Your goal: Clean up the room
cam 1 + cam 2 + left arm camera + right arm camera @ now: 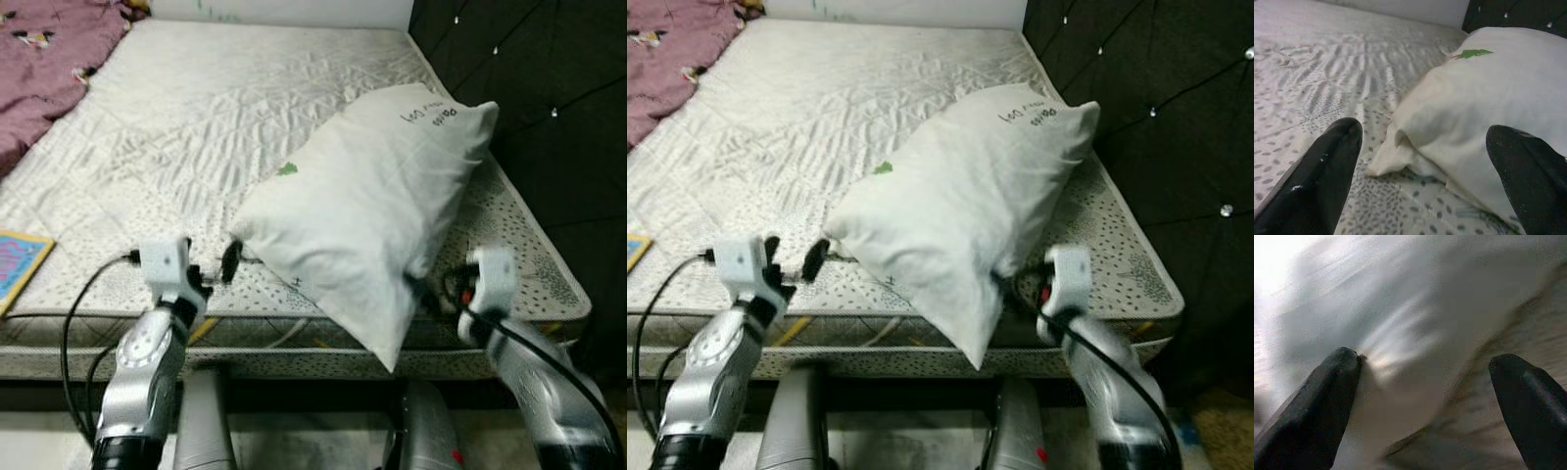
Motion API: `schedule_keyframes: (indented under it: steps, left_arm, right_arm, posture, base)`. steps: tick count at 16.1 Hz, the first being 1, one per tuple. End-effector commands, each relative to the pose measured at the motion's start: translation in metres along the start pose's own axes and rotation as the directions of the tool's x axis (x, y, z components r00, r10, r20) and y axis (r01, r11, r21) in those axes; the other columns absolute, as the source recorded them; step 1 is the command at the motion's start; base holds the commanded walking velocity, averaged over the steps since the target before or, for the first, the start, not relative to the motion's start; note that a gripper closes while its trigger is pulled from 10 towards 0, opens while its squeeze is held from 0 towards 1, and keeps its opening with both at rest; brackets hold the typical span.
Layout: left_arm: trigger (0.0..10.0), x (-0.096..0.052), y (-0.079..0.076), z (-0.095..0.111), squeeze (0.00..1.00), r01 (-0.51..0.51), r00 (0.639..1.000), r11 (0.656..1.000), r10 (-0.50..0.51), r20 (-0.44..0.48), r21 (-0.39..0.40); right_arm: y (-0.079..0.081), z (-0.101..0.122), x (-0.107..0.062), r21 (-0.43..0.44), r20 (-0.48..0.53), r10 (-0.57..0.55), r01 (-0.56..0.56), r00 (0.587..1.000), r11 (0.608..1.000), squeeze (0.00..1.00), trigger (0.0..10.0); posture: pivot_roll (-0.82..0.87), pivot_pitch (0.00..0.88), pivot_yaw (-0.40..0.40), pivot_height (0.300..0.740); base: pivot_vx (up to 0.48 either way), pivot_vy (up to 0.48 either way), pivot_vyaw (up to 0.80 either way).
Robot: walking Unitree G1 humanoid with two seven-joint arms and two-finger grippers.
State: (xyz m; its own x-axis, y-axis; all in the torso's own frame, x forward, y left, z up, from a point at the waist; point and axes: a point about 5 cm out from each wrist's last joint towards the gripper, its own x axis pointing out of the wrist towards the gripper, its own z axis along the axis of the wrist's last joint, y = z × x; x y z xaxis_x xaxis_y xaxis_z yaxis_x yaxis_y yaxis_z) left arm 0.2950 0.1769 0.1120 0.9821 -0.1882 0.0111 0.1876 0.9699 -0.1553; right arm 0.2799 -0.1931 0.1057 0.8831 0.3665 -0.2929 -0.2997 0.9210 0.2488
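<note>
A white pillow (372,206) with a small green mark lies slanted on the near right part of the mattress (196,108), one corner hanging over the front edge. My left gripper (209,262) is open just left of the pillow's near left corner (1386,161), which sits between its spread fingers (1332,161) without touching them. My right gripper (1425,360) is open against the pillow's right side. One finger (1337,377) presses on the fabric, and the pillow partly hides the fingers in the eye views.
A purple blanket (39,69) lies at the far left of the bed. A colourful book (15,259) rests near the left front edge. A black tufted headboard (549,88) stands along the right side. The far half of the mattress is bare.
</note>
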Motion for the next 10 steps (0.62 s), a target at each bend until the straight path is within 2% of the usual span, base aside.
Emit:
schedule_keyframes:
  steps: [1,2,3,5,7,8,10]
  left_arm:
    - [10.0,0.003,-0.003,0.009,0.00,0.037,0.999,0.999,-0.037,0.023,0.011]
    - [10.0,0.004,-0.002,0.011,0.00,0.050,0.998,0.999,-0.050,0.022,0.021]
    - [10.0,0.009,-0.003,0.015,0.00,0.063,0.998,0.998,-0.063,0.023,0.023]
    - [10.0,0.011,-0.005,0.017,0.00,0.077,0.997,0.997,-0.078,0.020,0.020]
    - [10.0,0.005,-0.010,0.012,0.00,0.097,0.995,0.995,-0.097,0.006,0.005]
    - [10.0,0.004,-0.010,0.011,0.00,0.098,0.995,0.995,-0.098,0.002,0.004]
    - [10.0,-0.001,-0.009,0.007,0.00,0.102,0.995,0.995,-0.102,-0.015,0.008]
  right_arm:
    - [0.012,0.006,-0.003,0.045,0.004,0.105,-0.105,0.995,0.994,0.00,10.0]
    - [0.017,0.006,-0.006,0.058,0.001,0.148,-0.148,0.989,0.987,0.00,10.0]
    - [0.028,0.007,-0.010,0.087,-0.015,0.239,-0.237,0.971,0.968,0.00,10.0]
    - [0.039,0.007,-0.019,0.115,-0.052,0.326,-0.319,0.944,0.941,0.00,10.0]
    - [0.048,0.006,-0.023,0.120,-0.080,0.398,-0.388,0.914,0.914,0.00,10.0]
    - [0.049,0.006,-0.023,0.114,-0.083,0.399,-0.389,0.913,0.914,0.00,10.0]
    - [0.058,0.007,-0.011,0.106,-0.078,0.356,-0.347,0.931,0.932,0.00,10.0]
  posture:
    - [-0.07,0.007,-0.002,0.510]
    - [-0.08,0.010,0.009,0.510]
    - [-0.09,0.026,0.011,0.510]
    - [-0.09,0.055,0.007,0.510]
    - [-0.09,0.060,0.007,0.510]
    - [-0.09,0.060,0.007,0.510]
    - [-0.07,0.063,0.005,0.510]
  base:
    - [0.000,0.000,0.00]
    - [0.000,0.000,0.00]
    - [0.000,0.000,0.00]
    - [0.000,0.000,0.00]
    - [0.000,0.000,0.00]
    - [0.000,0.000,0.00]
    - [0.000,0.000,0.00]
